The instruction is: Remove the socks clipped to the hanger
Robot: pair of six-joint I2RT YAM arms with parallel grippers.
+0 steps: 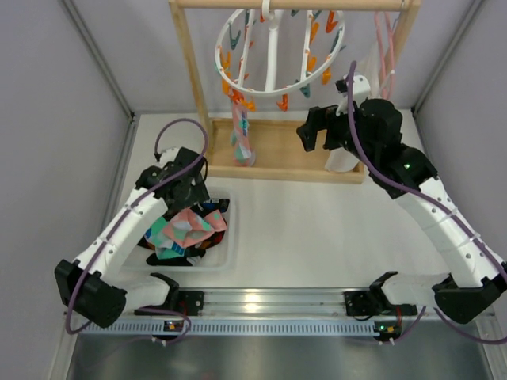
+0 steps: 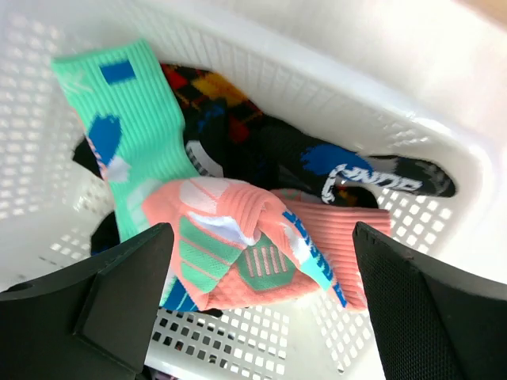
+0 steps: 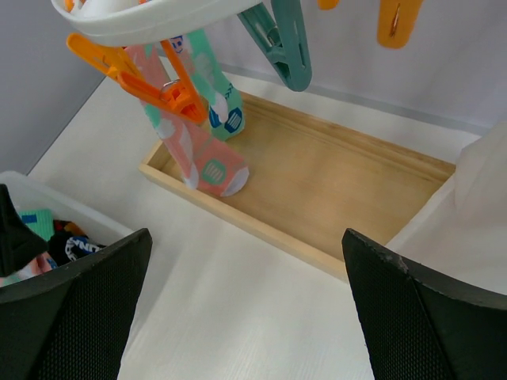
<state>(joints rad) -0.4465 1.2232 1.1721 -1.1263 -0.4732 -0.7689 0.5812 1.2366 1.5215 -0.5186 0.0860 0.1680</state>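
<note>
In the left wrist view the left gripper (image 2: 260, 241) has its fingers spread wide at the bottom corners of the frame and nothing clamped. A pink patterned sock (image 2: 230, 210) lies loose right under the gap between them. It rests on a mint-green sock (image 2: 135, 119) running to the upper left. A black sock with blue patch (image 2: 372, 174) lies at centre right, and a black sock with red and yellow diamonds (image 2: 206, 87) sits above centre. All are inside a white perforated basket (image 2: 356, 71). From above, that basket (image 1: 230, 237) sits at the lower left of the frame, with the left gripper (image 1: 186, 190) over its upper edge. The right gripper (image 3: 245, 237) is also parted and empty, hanging well apart from the hanger (image 3: 158, 20) at the top left of its view. There a hanging pink sock (image 3: 210, 166) and a teal sock (image 3: 218, 103) behind it are clipped near an orange peg (image 3: 135, 79), while a teal peg (image 3: 281, 39) dangles bare. Their toes reach down into the wooden tray (image 3: 341, 182). In the overhead view the hanger (image 1: 273, 55) hangs at top centre inside the wooden rack frame (image 1: 190, 71). The right gripper (image 1: 313, 131) is just below and right of it. A white garment (image 1: 344, 158) and a pink clothes hanger (image 1: 388, 47) are at the upper right. The table (image 1: 317, 229) is white, enclosed by grey walls (image 1: 55, 119), with a metal rail (image 1: 269, 301) along the bottom.
</note>
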